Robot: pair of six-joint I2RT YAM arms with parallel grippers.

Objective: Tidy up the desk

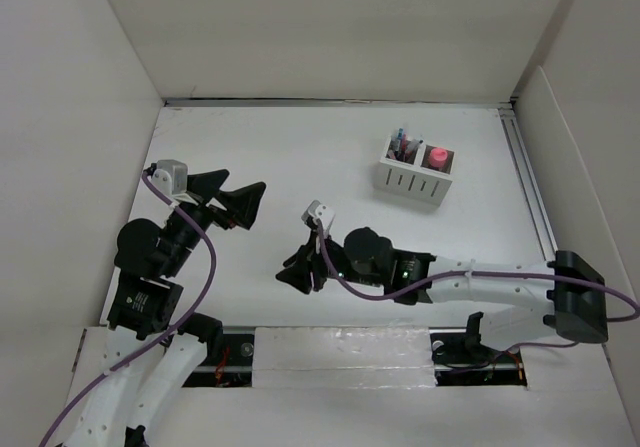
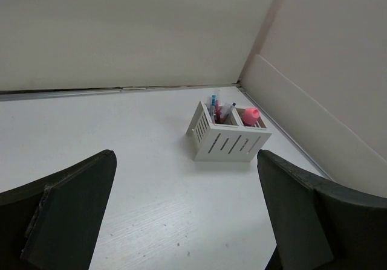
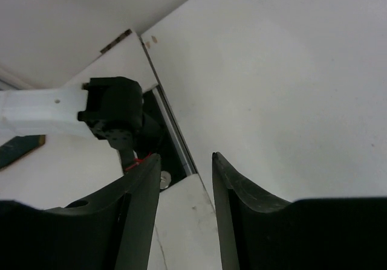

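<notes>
Both grippers empty over the desk (image 1: pixel 300 147).
Your left gripper (image 1: pixel 232 195) gapes wide; right gripper (image 3: pixel 184 156) sits slightly apart. Organizer box (image 1: pixel 413 175) back right.

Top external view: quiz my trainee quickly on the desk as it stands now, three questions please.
1. True or false: the left tool is shut tight.
2. Short answer: what does the right tool hold over the desk?
3. The pink object sits: A) in the organizer box; B) on the bare desk; C) in the right tool.
Key: 1 false; 2 nothing; 3 A.
</notes>
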